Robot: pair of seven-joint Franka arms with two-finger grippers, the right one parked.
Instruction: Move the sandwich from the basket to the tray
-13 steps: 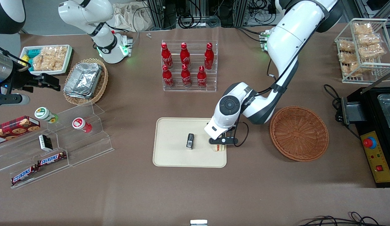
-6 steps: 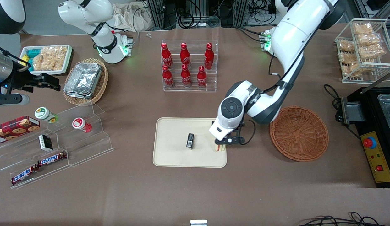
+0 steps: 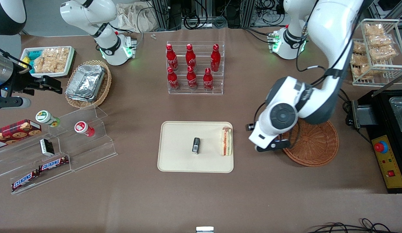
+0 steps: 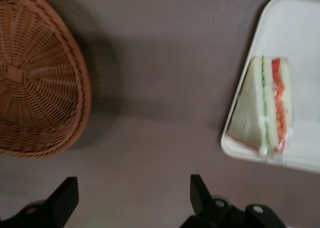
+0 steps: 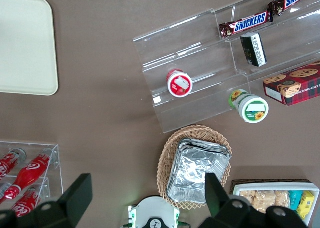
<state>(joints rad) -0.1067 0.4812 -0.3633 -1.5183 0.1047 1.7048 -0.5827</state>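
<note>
The sandwich (image 3: 226,141) (image 4: 265,113), a pale wedge with red and green filling, lies on the cream tray (image 3: 178,145) (image 4: 300,38) along the rim nearest the basket. The round reddish-brown basket (image 3: 312,142) (image 4: 35,83) shows nothing inside, though the arm covers part of it in the front view. My gripper (image 3: 271,146) (image 4: 132,185) hangs above bare table between tray and basket, close to the basket's rim. It is open, with nothing between its fingers.
A small black pack (image 3: 196,145) lies mid-tray. An acrylic rack of red bottles (image 3: 194,68) stands farther from the front camera. A black appliance with a red button (image 3: 387,142) sits toward the working arm's end. A stepped acrylic shelf (image 3: 58,145) stands toward the parked arm's end.
The gripper let go of the sandwich, lifted and swung away from the tray toward the basket. The sandwich stays on the tray.
</note>
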